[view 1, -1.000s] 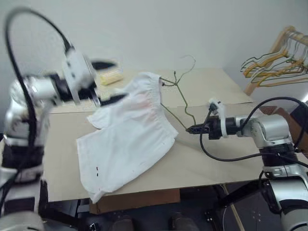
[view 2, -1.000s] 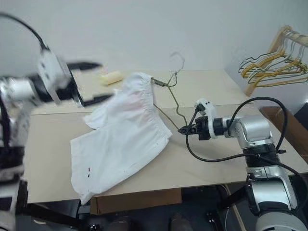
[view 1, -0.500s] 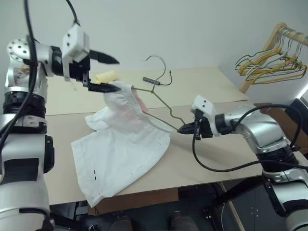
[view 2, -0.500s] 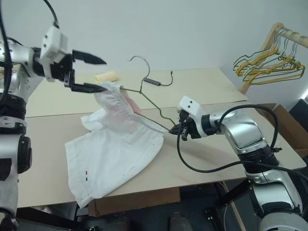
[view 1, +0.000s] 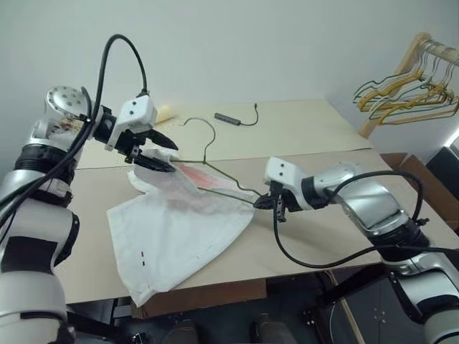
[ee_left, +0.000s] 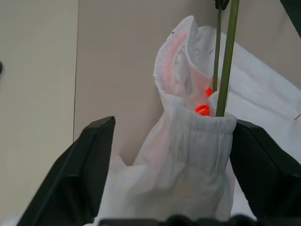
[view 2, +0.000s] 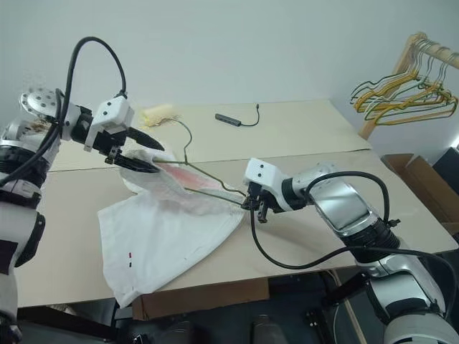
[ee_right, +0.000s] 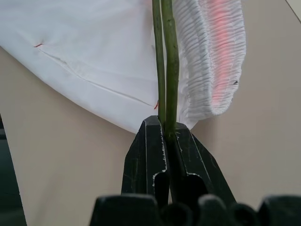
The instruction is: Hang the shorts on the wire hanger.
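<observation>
Counting one hanger (view 1: pixel 215 188), one shorts (view 1: pixel 179 229)

wire hanger (view 1: pixel 215 188) partly hidden inside shorts (view 1: pixel 179 229)

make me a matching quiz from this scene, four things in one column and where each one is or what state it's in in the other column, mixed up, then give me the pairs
Things:
1. shorts
2. wire hanger
3. yellow-gold hangers
4. small dark cabled device

Places or states:
A. lying on the far part of the table
B. bunched on a wooden rack at the right
C. one end pinched in the right gripper
D. waistband between the left gripper jaws, the rest spread on the table

Pairs: 1-D, 2-C, 3-B, 4-A
</observation>
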Tool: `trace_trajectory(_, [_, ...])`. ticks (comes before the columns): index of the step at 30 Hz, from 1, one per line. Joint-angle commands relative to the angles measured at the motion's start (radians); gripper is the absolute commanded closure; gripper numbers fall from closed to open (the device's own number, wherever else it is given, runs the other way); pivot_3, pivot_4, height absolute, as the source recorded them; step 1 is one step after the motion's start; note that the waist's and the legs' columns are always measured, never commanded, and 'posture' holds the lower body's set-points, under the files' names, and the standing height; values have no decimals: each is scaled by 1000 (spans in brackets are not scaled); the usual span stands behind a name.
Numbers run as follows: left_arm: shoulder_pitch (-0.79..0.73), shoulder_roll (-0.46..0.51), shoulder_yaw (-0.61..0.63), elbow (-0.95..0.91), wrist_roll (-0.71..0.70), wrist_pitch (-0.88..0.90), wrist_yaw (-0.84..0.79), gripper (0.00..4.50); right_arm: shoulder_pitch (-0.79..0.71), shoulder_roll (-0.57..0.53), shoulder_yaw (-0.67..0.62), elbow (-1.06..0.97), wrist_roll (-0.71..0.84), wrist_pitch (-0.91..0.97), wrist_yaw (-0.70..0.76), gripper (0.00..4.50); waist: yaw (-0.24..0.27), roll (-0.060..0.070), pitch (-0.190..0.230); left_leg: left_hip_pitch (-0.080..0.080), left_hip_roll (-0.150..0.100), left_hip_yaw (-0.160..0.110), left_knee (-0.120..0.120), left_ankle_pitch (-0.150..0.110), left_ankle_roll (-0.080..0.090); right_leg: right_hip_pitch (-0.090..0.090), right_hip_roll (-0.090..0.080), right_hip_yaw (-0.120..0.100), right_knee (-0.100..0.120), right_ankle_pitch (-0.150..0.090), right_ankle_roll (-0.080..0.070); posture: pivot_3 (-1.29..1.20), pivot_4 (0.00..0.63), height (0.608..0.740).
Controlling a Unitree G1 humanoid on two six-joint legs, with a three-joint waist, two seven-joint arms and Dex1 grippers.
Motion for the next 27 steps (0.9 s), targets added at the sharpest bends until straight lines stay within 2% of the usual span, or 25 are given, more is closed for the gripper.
trace_trajectory(1, [-15,22,-43,7,-27,-14,-3,1615,-22,2,-22,-39,2,-20,11,4500,0,0,0,0,0,0,0,0,0,0,0,0,0,0,0,-57,0,740])
trace_trajectory(3, [-10,31,-74,1,-45,-12,-3,1984,-26,4,-27,-40,2,-17,10,4500,-1,0,0,0,0,0,0,0,0,0,0,0,0,0,0,-60,0,740])
trace_trajectory(11, [-16,30,-121,29,-63,-33,-3,4393,-28,3,-38,-35,-7,-16,-1,4500,-13,0,0,0,0,0,1,0,0,0,0,0,0,0,0,-72,0,740])
trace_trajectory(14, [-16,24,-119,34,-67,-40,-3,4452,-20,6,-48,-34,-4,-16,-8,4500,-19,0,0,0,0,0,1,0,0,0,0,0,0,0,-1,-75,0,740])
trace_trajectory(17, [-14,2,-66,61,-36,-70,-3,4452,-6,14,-59,-31,-5,-29,-25,4500,-22,0,0,0,0,0,1,0,0,0,0,0,0,1,-1,-79,0,740])
trace_trajectory(21, [-11,-9,-26,80,-4,-111,-3,4452,39,37,-101,-27,-18,-135,-74,4500,-22,0,0,0,0,0,1,0,0,0,0,0,1,2,-3,-83,0,740])
trace_trajectory(27, [-12,-14,32,115,47,-149,-3,4452,94,9,-150,-5,-43,-193,-109,2626,-24,0,0,0,0,0,1,0,0,0,0,0,0,2,-2,-98,0,740])
